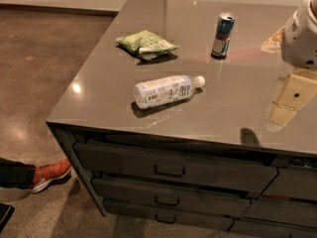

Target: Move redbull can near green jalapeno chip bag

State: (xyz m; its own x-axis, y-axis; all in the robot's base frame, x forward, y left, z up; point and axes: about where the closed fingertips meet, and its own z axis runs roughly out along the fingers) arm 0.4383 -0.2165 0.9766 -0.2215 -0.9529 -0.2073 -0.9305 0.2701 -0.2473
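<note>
- Grey glossy table [99, 103] with dark drawers below.
- The blue-and-silver redbull can [223, 35] stands upright near the far edge.
- The green jalapeno chip bag [147, 44] lies flat, apart from it, toward the far left corner.
- A clear water bottle [166, 90] lies on its side mid-table.
- The cream gripper [290, 100] hangs by the right edge, well apart from the can; it is fully open.

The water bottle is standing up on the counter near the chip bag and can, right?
No. In the camera view the water bottle lies on its side on the counter, near the green chip bag and the redbull can. The gripper hangs at the right edge.
</note>
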